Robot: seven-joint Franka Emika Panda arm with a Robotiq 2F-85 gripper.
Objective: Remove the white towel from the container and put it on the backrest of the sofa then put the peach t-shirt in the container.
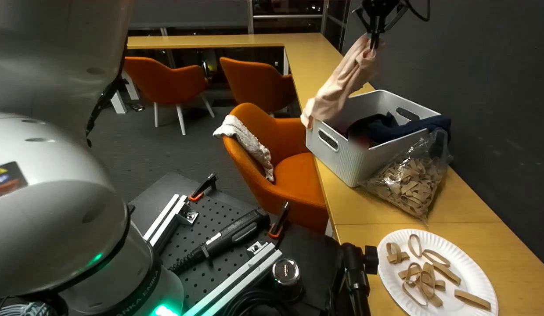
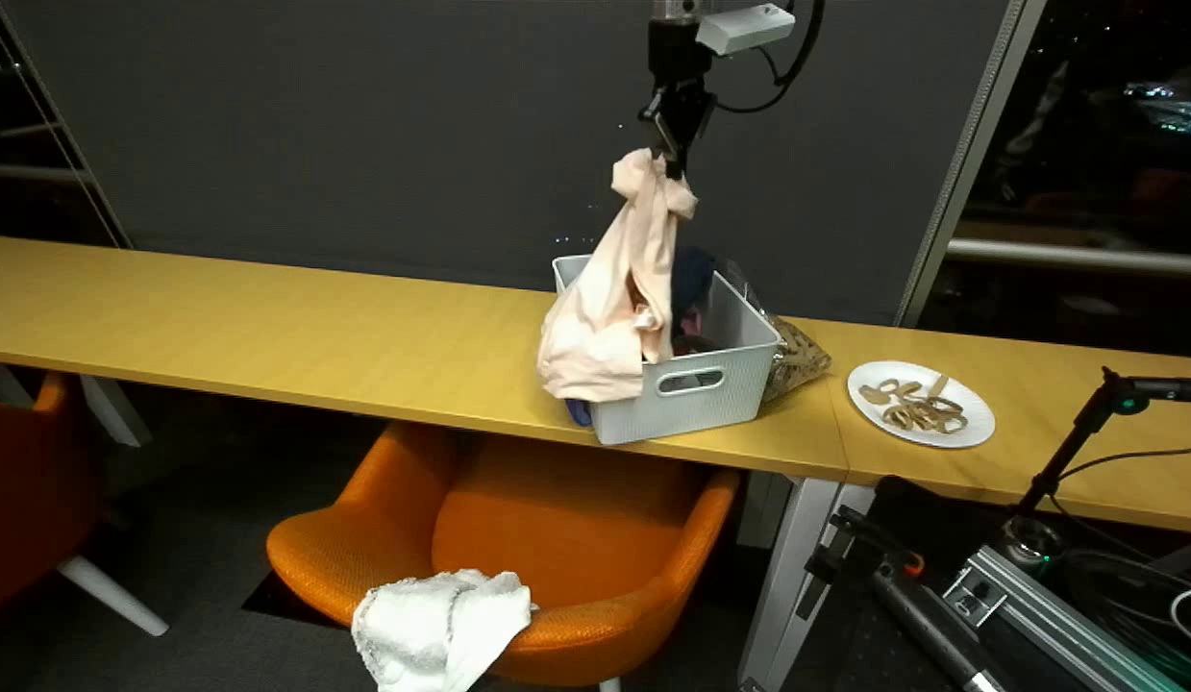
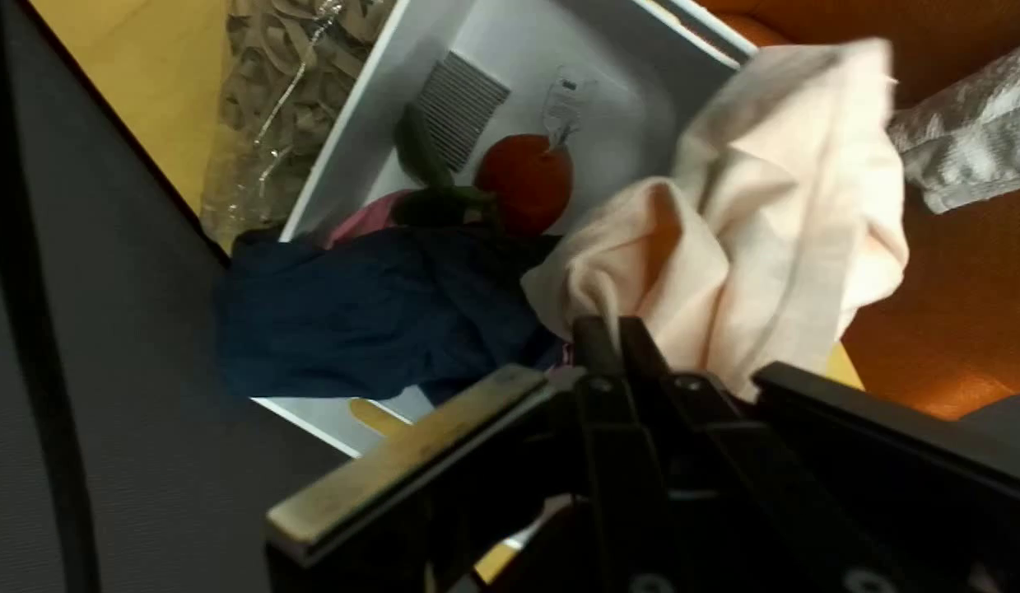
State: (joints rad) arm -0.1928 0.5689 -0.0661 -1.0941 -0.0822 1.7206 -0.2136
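Its black fingers pinched tight together, the gripper (image 3: 612,328) holds a bunched end of the peach t-shirt (image 2: 609,317). The soft cloth drops from it in long folds, widening as it reaches a corner of the container (image 1: 337,163); from here I can't tell whether it touches the rim. Below the gripper, that pale, ribbed box stands on a smooth wooden table (image 2: 268,322). In it I see a round orange-red thing (image 3: 526,185), a dark green elongated thing (image 3: 419,148) and a crumpled dark blue cloth (image 3: 386,309) spilling over the rim. Just beside it sits a crinkled clear bag (image 3: 242,185) of flat tan loops (image 1: 412,182). Farther from the gripper, more lie on a fluted white plate (image 1: 469,270). Lower than the gripper, past the table's edge, the fuzzy white towel (image 2: 436,630) drapes over the curved upper edge of an orange chair (image 2: 561,500).
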